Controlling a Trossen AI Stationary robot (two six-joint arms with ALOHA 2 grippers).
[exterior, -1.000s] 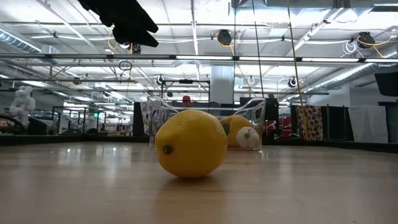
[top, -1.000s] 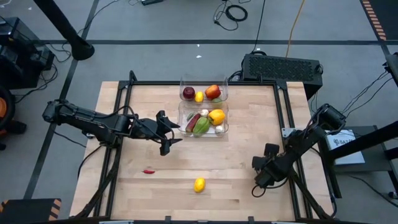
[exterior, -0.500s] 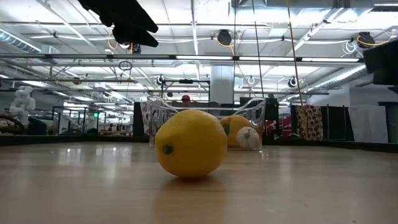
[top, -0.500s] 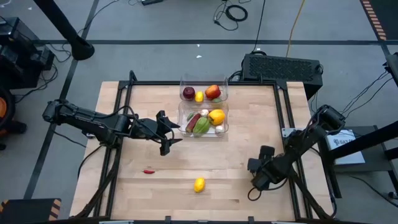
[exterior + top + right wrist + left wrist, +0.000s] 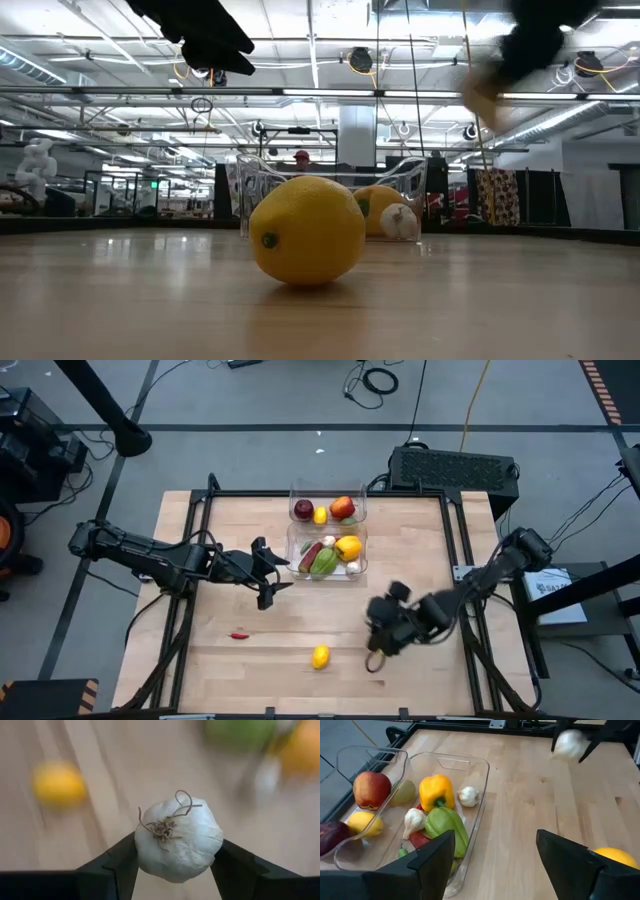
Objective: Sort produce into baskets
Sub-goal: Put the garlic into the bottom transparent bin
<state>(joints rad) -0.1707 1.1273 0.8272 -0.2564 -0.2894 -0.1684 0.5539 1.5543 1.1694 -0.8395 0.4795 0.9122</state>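
We see the right gripper (image 5: 378, 650) above the front right part of the table (image 5: 430, 550), its fingers (image 5: 112, 865) clamped on either side of a white garlic bulb (image 5: 177, 840). The left gripper (image 5: 272, 574) hangs above the table just left of the nearer basket (image 5: 327, 556), its fingers (image 5: 432, 862) spread apart with nothing between them.

Between the two grippers the bare wood lies open. A lemon (image 5: 320, 656) sits alone near the front edge, left of the right gripper and apart from it, and a small red chilli (image 5: 238, 635) lies farther left, well clear of both arms. A dark rail (image 5: 455, 530) runs along the table's right side, and another along its left.

The two clear baskets stand end to end at the back centre, touching or nearly so. The farther basket (image 5: 327, 491) holds a dark red apple (image 5: 303, 510), a small lemon (image 5: 320, 515) and a red-orange apple (image 5: 342, 508). In the nearer one we make out a yellow pepper (image 5: 436, 791), a green pepper (image 5: 447, 822), two garlic bulbs (image 5: 468, 796) and a dark red piece lying beside the green pepper, on its left
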